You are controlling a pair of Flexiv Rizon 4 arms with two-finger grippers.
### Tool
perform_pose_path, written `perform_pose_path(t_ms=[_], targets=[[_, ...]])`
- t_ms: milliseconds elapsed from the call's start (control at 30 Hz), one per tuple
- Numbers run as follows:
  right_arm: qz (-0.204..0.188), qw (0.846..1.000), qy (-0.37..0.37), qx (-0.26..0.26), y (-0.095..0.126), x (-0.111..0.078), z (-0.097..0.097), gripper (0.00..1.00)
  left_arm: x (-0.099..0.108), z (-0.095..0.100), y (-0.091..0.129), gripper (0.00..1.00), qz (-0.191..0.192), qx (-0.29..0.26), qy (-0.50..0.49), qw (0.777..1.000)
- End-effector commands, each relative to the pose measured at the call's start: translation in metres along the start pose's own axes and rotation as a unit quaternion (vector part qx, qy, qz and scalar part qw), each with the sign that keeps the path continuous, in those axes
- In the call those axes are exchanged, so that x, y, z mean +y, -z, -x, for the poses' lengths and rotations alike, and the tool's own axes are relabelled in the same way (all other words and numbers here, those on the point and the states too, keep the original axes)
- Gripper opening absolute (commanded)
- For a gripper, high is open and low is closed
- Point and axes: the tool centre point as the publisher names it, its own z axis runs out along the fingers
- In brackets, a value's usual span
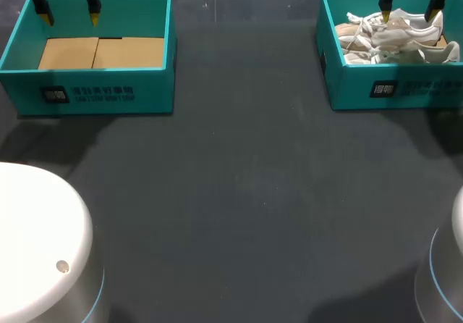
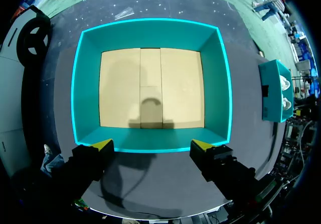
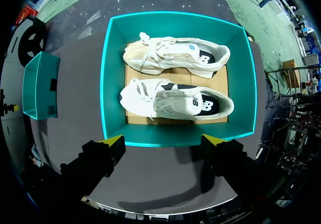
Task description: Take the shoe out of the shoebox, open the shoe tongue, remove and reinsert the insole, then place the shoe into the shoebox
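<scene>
While the right claw [image 3: 164,140] hangs just above the near wall of the open teal cardboard shoebox [image 3: 105,83], its two yellow-tipped fingers stand wide apart and grip nothing. Ahead of the claw and below it, a pair of white lace-up sneakers lies on the box's tan cardboard floor. The nearer white sneaker [image 3: 175,99] lies crosswise just beyond the fingertips. The farther white sneaker [image 3: 175,56] lies beside it against the far wall. Both toes point toward the side where the second teal box [image 2: 215,83] stands.

The left claw [image 2: 151,144] hangs the same way over the near wall of that second box, fingers spread wide with nothing between them. Ahead of it and below lies that box's tan cardboard floor [image 2: 150,88]. The two boxes stand well apart on the dark grey tabletop [image 1: 253,193], one under each claw.
</scene>
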Motion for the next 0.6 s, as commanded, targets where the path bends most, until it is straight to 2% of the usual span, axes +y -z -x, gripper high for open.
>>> perform_pose_path(t_ms=[33, 600], targets=[[0.0, 1.0, 0.0, 0.0, 0.0002, 0.0005, 0.0001, 1.0, -0.0001, 0.0, 0.0, 1.0, 0.0, 0.0, 0.0, 1.0], [0.003, 1.0, 0.001, -0.008, -0.0012, 0.0003, 0.0007, 1.0, -0.0001, 0.0, 0.0, 1.0, 0.0, 0.0, 0.0, 1.0]])
